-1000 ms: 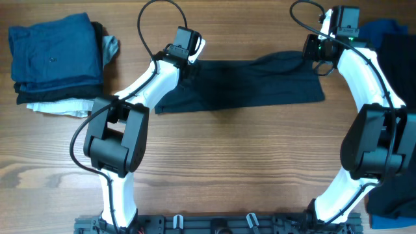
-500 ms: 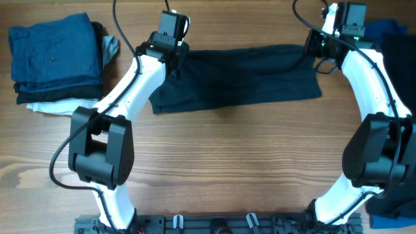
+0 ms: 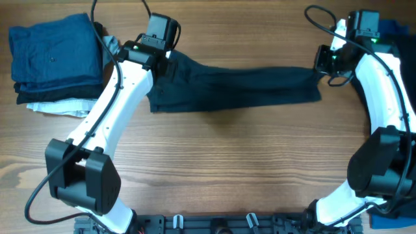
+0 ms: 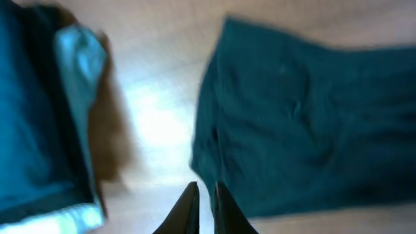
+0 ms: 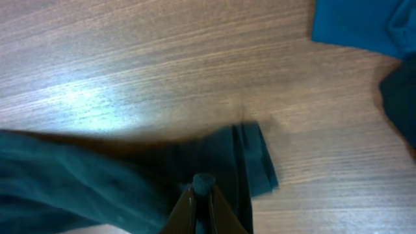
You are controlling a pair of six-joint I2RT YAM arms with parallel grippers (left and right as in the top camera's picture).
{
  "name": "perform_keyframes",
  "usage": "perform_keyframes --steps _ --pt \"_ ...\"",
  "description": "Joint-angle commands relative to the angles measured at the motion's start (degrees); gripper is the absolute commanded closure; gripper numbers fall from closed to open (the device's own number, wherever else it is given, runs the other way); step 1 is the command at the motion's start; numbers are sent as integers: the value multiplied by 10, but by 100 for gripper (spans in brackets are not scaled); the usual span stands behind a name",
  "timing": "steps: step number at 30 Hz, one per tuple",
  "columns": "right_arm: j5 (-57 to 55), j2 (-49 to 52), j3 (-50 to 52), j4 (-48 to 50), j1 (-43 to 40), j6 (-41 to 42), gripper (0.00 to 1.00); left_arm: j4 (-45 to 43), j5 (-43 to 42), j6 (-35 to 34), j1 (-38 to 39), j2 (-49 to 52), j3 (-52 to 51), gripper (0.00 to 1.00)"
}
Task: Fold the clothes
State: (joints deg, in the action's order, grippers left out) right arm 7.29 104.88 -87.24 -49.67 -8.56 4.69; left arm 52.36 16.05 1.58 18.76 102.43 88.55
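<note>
The very dark navy shirt [image 3: 240, 88] lies stretched sideways across the far middle of the table, folded into a long band. My left gripper [image 3: 166, 58] is at its upper left corner. In the left wrist view its fingertips [image 4: 203, 195] are nearly together above the edge of the shirt [image 4: 312, 123], shut on nothing. My right gripper [image 3: 320, 64] is at the shirt's right end. In the right wrist view it [image 5: 201, 185] is shut on a bunched bit of the shirt [image 5: 97, 175].
A stack of folded blue and dark clothes [image 3: 55, 55] sits far left, also in the left wrist view [image 4: 32, 110]. Blue cloth [image 3: 390, 27] and dark cloth [image 5: 400, 104] lie at the far right. Another dark garment [image 3: 390, 218] is at the bottom right corner.
My left gripper has moved left and my right gripper right and slightly nearer. The far edge of the shirt's right part has come nearer.
</note>
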Motion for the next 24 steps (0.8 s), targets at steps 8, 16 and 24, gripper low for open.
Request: perform_keyframes --steps 8,16,24 --pt "3 -6 197 155 1 -15 96 40 -92 -113 -4 45 -7 91" --pt "-30 -1 273 237 1 -10 96 -4 -92 -117 -4 82 -7 87" --pt "-7 -12 253 281 1 15 96 -90 -118 -116 -10 82 -4 79"
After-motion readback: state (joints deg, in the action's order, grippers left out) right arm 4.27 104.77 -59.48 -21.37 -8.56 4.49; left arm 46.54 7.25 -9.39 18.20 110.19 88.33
